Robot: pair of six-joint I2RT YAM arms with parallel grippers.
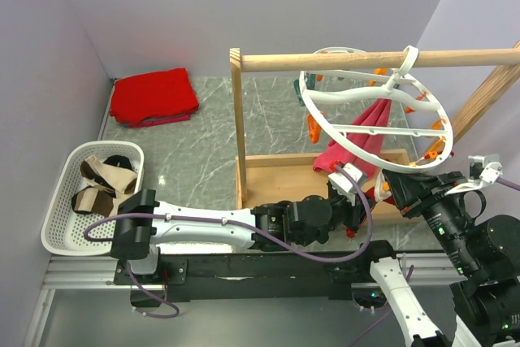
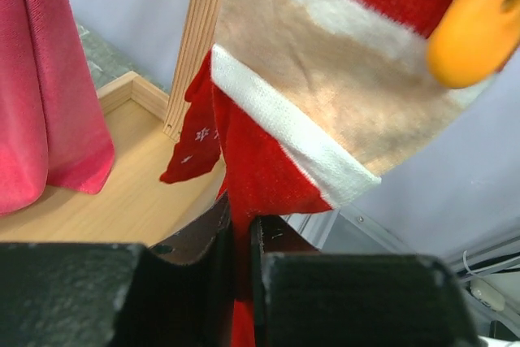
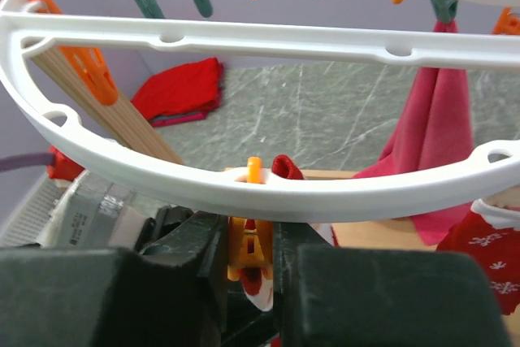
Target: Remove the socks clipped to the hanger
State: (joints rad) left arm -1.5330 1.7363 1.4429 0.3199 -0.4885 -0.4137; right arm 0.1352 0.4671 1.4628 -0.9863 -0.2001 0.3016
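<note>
The white ring hanger [image 1: 374, 111] hangs by its hook from the wooden rail [image 1: 325, 61]. A pink cloth [image 1: 361, 142] hangs from it. My left gripper [image 2: 241, 229] is shut on the lower end of a red-and-white sock [image 2: 276, 160], which hangs from an orange peg [image 2: 479, 30]. My right gripper [image 3: 250, 237] is shut on an orange peg [image 3: 248, 241] just under the ring's near rim [image 3: 244, 194]; that peg holds red-and-white fabric. In the top view both grippers [image 1: 351, 205] [image 1: 388, 188] meet below the ring's near edge. Another red sock with snowflakes [image 3: 483, 249] hangs at the right.
A white basket [image 1: 61, 201] at the left holds brown-and-cream and black socks. A folded red cloth [image 1: 154, 97] lies at the back left. The wooden frame's post [image 1: 238, 132] and base board [image 1: 284, 176] stand under the hanger. Walls close in at left and right.
</note>
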